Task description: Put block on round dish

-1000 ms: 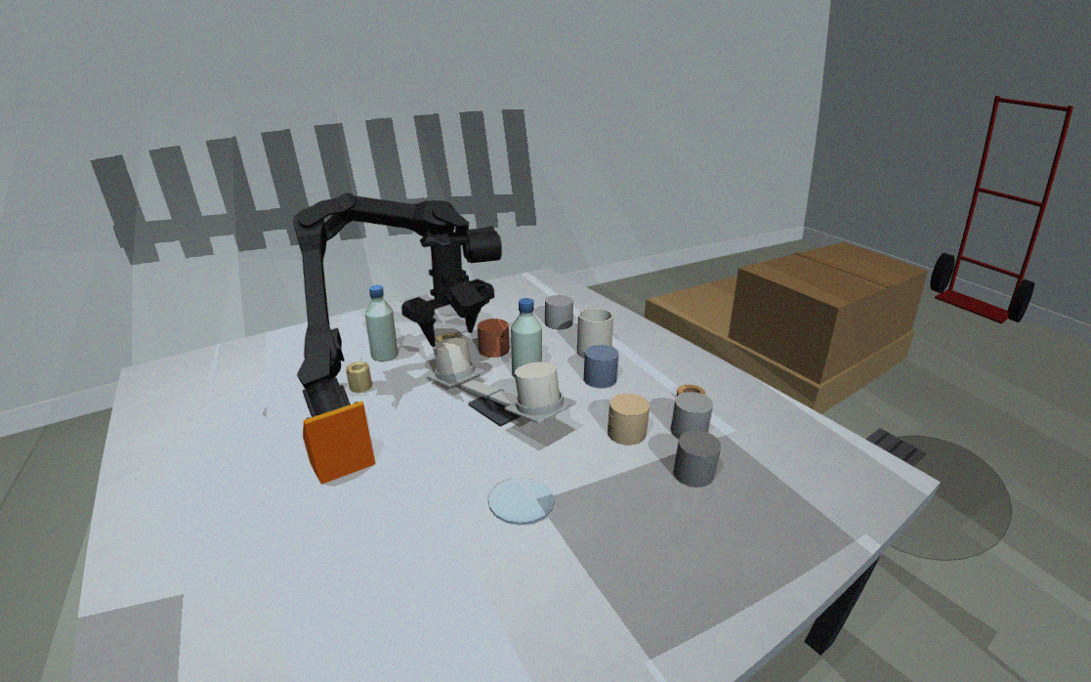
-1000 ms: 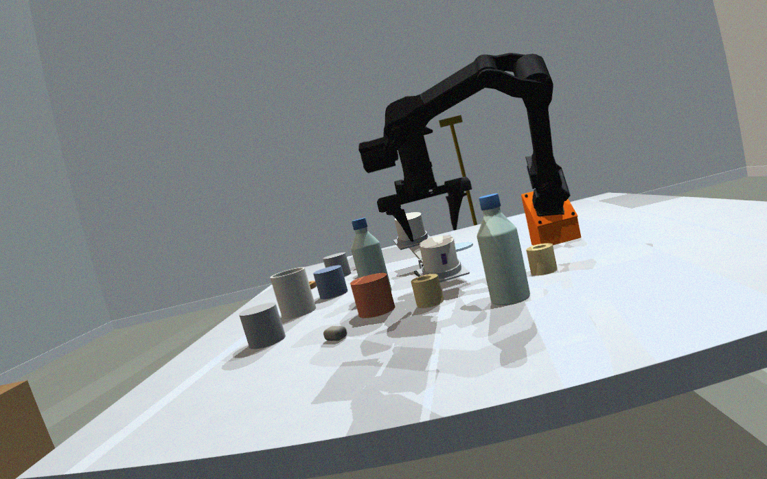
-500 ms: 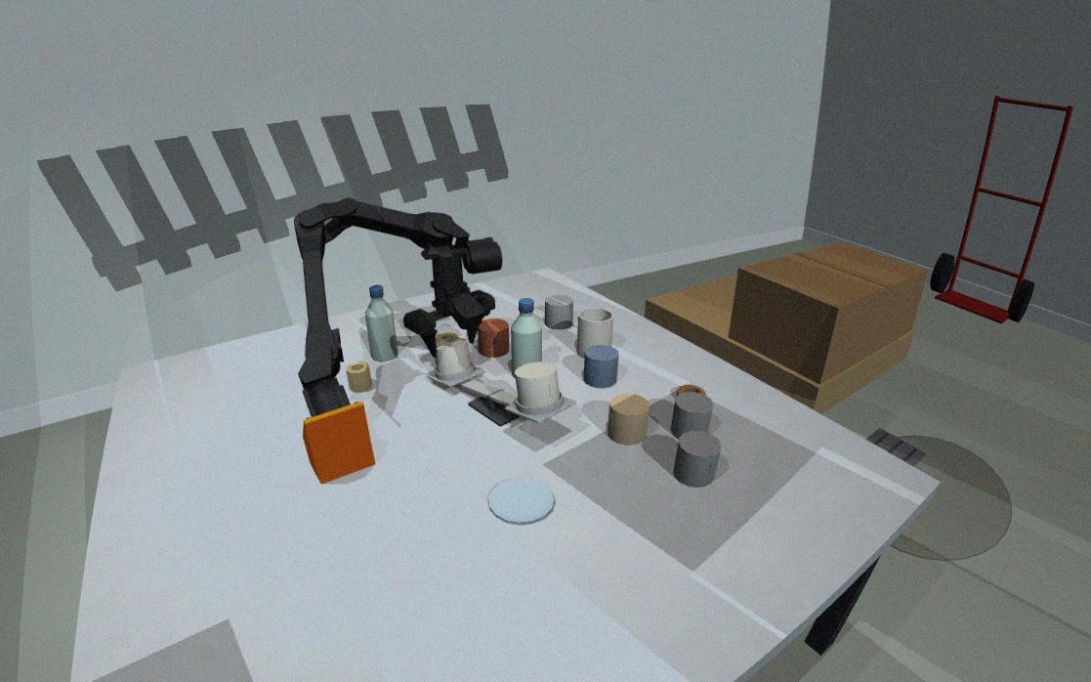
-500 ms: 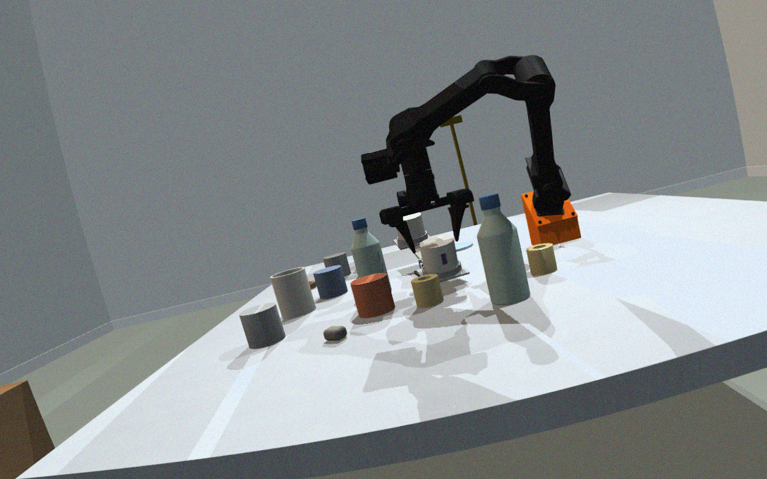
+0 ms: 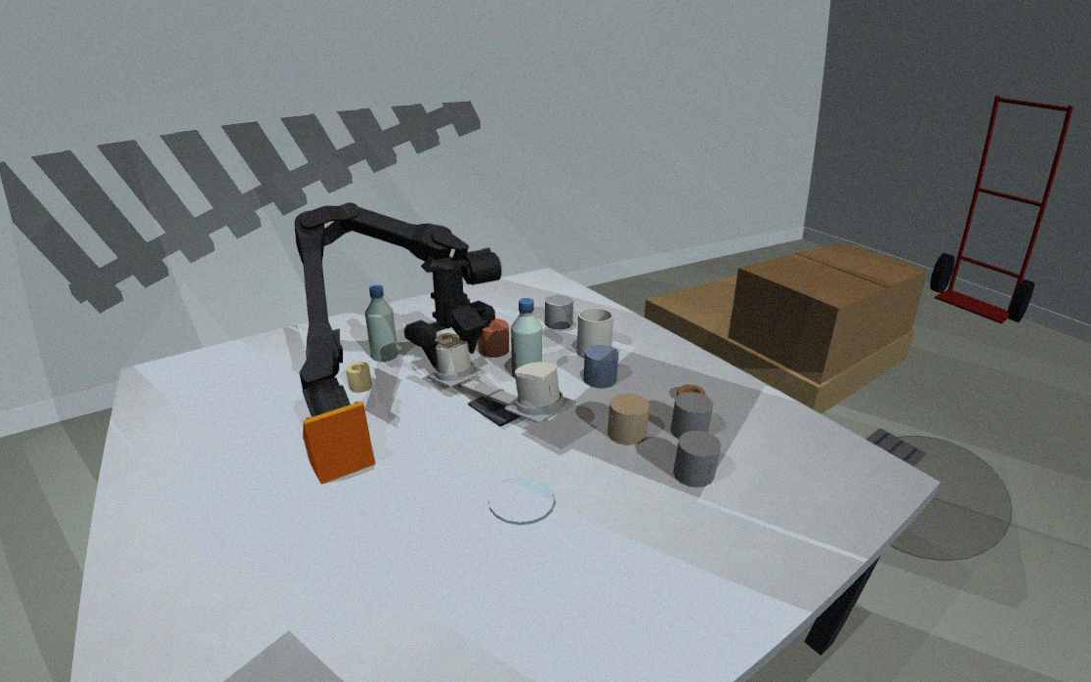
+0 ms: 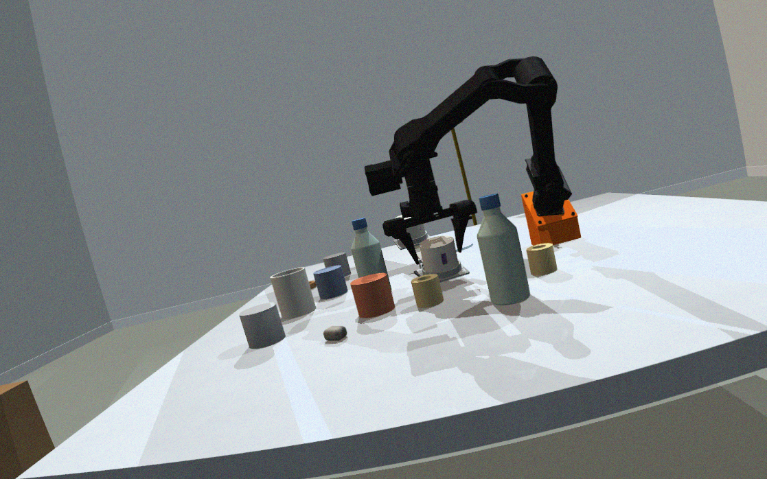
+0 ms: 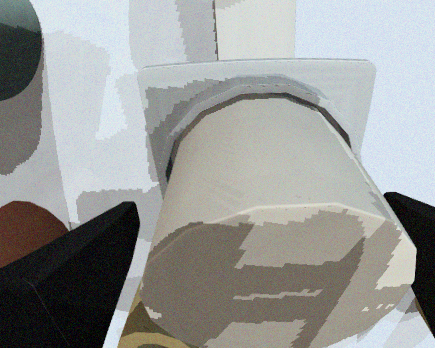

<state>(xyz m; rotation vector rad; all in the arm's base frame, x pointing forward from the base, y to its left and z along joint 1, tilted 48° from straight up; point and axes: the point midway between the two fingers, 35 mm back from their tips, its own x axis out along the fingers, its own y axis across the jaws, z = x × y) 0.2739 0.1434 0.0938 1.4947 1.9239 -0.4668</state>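
Note:
My gripper [image 5: 454, 360] [image 6: 439, 256] [image 7: 261, 209] is open, its fingers down on both sides of one off-white cup [image 5: 451, 360] [image 6: 429, 257] [image 7: 265, 165], with nothing gripped. That cup stands on the lower end of the balance [image 5: 485, 392] [image 7: 355, 80]. A small purple patch [image 6: 443, 259] shows on its side. The other off-white cup [image 5: 537, 388] stands on the raised end. The pale, clear round dish [image 5: 537, 489] lies on the table with no cup above it. No block shows clearly; I cannot tell whether the patch is part of it.
A green bottle [image 5: 381, 330] [image 6: 502, 261] and another green bottle [image 5: 525, 338] [image 6: 368, 255] flank the gripper. A red cylinder [image 5: 494, 338] [image 6: 373, 296] [image 7: 25, 235] and a yellow ring [image 6: 428, 292] are close by. A blue cylinder [image 5: 600, 366] and a tan cylinder [image 5: 628, 419] stand beyond the balance.

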